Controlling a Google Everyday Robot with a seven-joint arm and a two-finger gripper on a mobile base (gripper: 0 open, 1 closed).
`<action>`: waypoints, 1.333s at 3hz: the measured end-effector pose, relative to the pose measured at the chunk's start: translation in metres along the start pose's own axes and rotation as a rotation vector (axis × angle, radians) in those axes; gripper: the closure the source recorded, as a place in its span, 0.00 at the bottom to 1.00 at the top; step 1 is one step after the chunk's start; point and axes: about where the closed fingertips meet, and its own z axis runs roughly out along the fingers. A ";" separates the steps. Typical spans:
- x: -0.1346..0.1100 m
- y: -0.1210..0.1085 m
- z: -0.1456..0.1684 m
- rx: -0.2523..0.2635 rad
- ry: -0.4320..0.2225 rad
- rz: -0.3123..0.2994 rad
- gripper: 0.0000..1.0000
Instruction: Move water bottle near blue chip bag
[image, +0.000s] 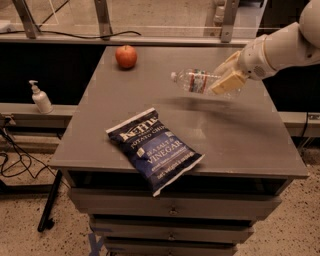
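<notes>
Camera view: pincer (226, 79) grips water bottle (197, 81) above table (250, 140); blue chip bag (155, 147) near.

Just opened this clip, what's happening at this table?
The robot's gripper is shut on the water bottle, holding it on its side in the air over the far right part of the table, cap pointing left. The blue chip bag lies flat near the front edge, well apart from the bottle, so the bottle is not yet set down near it. An apple sits at the far left.
</notes>
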 end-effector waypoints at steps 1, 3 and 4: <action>0.000 0.032 0.006 -0.036 -0.006 0.021 1.00; -0.019 0.088 -0.001 -0.090 -0.024 0.004 1.00; -0.021 0.104 0.008 -0.105 -0.023 0.011 1.00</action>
